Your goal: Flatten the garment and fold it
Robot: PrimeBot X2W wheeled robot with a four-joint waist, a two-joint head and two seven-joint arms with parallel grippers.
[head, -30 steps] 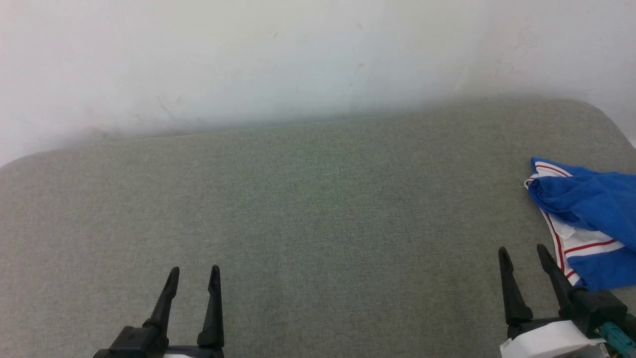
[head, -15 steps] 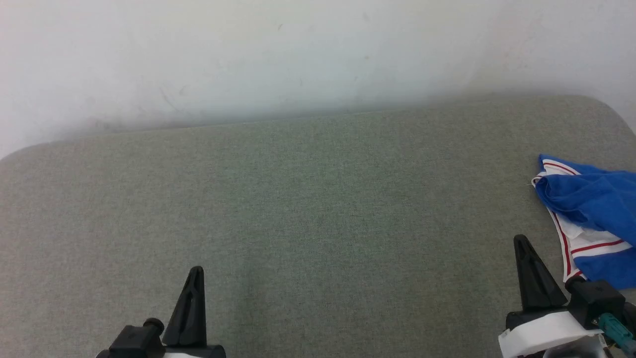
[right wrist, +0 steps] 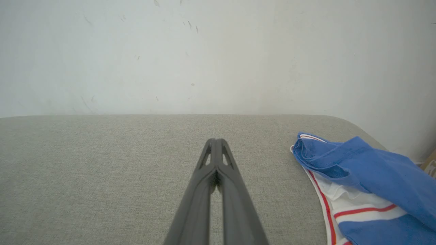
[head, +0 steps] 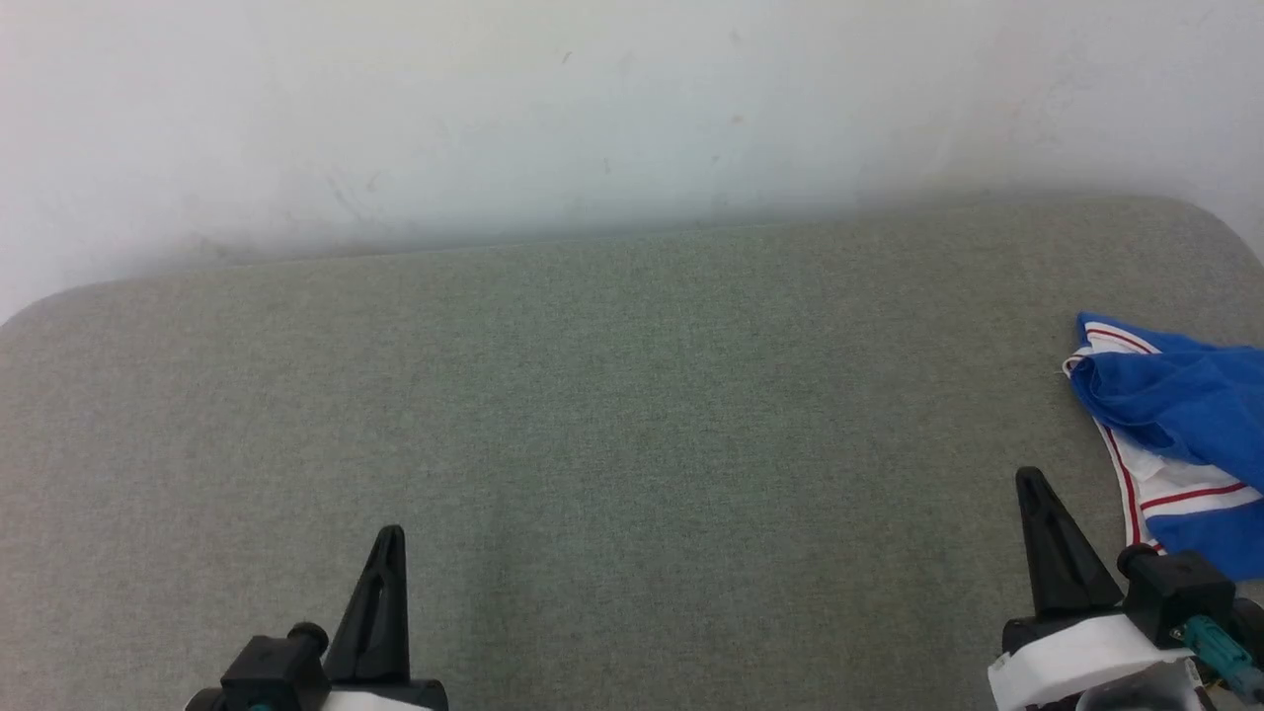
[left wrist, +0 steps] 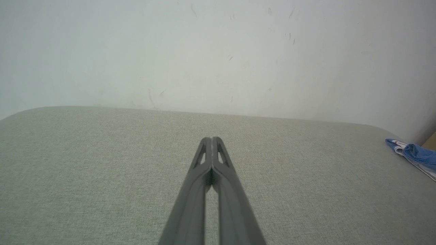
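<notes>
The garment (head: 1175,425), royal blue with white panels and red-and-white striped trim, lies crumpled at the right edge of the grey-green padded surface (head: 632,415); part of it runs off the head view. It also appears in the right wrist view (right wrist: 361,177) and, small, at the far right of the left wrist view (left wrist: 415,154). My right gripper (head: 1032,484) is shut and empty, just left of the garment's near part, not touching it. My left gripper (head: 390,538) is shut and empty at the lower left, far from the garment. Both wrist views show fingertips pressed together (left wrist: 212,139) (right wrist: 215,140).
A pale, scuffed wall (head: 592,109) rises right behind the padded surface. The surface's back corners are rounded. A sliver of brown cardboard (right wrist: 430,165) shows beyond the surface's right end.
Both grippers went from open to shut between one second and half a second ago. Since then they hold still; the camera has shifted slightly.
</notes>
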